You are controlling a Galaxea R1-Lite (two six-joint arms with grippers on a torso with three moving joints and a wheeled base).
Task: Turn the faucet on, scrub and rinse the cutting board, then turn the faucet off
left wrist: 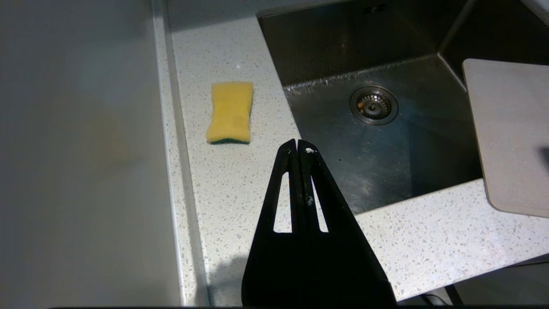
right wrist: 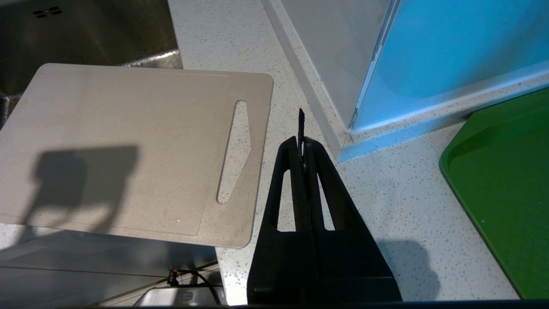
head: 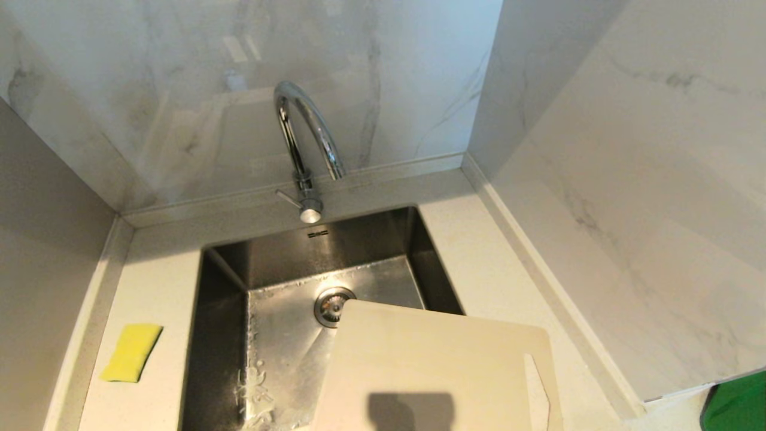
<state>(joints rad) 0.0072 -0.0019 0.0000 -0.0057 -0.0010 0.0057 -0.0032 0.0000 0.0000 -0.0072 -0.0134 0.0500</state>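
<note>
- My left end effector (left wrist: pixel 298 148) hangs above the near left edge of the speckled white stone desk (left wrist: pixel 231 180), its black fingers pressed together on nothing.
- My right end effector (right wrist: pixel 301 146) sits over the near right of the desk, pinched narrow and empty, just beside the slot-handle end of the large cream-white rectangular plastic cutting board (head: pixel 437 365).
- That cutting board lies flat, bridging the near right corner of the stainless steel sink (head: pixel 281 359).
- I see a small yellow sponge (head: pixel 131 352) left of the sink and a green tray (right wrist: pixel 502 184) at the far right.
- Farthest off, the tall chrome gooseneck faucet (head: pixel 305 137) stands behind the sink.
</note>
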